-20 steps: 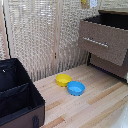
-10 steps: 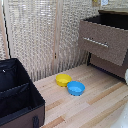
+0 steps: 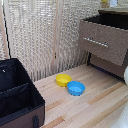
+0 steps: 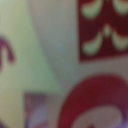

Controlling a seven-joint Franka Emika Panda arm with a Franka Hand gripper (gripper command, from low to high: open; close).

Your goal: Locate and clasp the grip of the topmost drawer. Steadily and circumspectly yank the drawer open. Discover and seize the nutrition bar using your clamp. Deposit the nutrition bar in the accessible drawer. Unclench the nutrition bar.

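- So, topmost drawer (image 3: 106,41) of the dresser at the exterior view's right is pulled out, front standing proud of the lower drawers, dark cavity visible behind it; opening step looks done.
- Silver bar handle (image 3: 96,42) on that drawer front, nothing on it.
- Nutrition bar (image 4: 95,50) fills the wrist view: blurred red, yellow and pale print, camera pressed close against it. Only its lower end visible in the exterior view, at the top edge above the drawer.
- Pincer: not in view in either picture, only a sliver of white arm (image 3: 125,75) at the exterior view's right edge; fingers most likely closed on the bar.
- Judgement: seizing step likely done, bar now being carried.
- Left to do: finish carrying bar to the open drawer, set it in, let go.
- Other stuff on the wooden floor: yellow bowl (image 3: 63,79) touching blue bowl (image 3: 76,88) mid-floor, black bin (image 3: 17,95) at the exterior view's near left corner, slatted screen (image 3: 35,35) behind.
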